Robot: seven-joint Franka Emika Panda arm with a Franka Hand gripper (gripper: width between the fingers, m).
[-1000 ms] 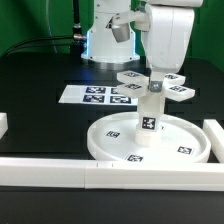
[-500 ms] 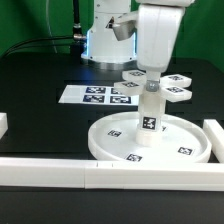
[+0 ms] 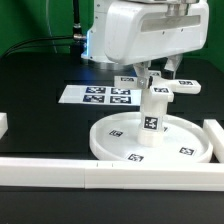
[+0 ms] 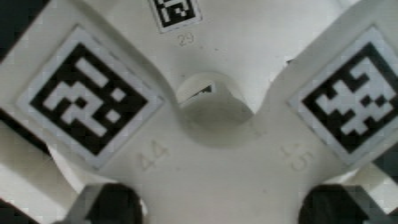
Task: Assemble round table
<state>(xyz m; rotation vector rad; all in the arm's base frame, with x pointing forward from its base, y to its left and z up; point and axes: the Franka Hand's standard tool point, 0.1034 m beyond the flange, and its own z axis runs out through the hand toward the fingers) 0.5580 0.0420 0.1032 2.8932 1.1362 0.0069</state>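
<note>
The large rimmed disc [image 3: 103,146] lies flat on the black table. The short post [image 3: 151,117] stands upright in its central hub. The cross-shaped foot [image 3: 185,86] sits on top of the post, its arms spread level. My gripper [image 3: 155,77] comes down from above and is shut on the foot's middle. In the wrist view the foot [image 4: 214,110] fills the picture, with two marker-tagged arms, and my dark fingertips [image 4: 112,205] press against its two sides. The gripper [image 4: 222,205] holds nothing else.
The marker board [image 3: 98,95] lies behind the disc towards the exterior view's left. White border bars run along the front [image 3: 90,173], the exterior view's right [image 3: 213,134] and left [image 3: 3,125]. The arm's base [image 3: 100,45] stands at the back.
My hand has turned about its vertical axis over the post, and the foot's arms have swung round with it. The disc and post stay where they were.
</note>
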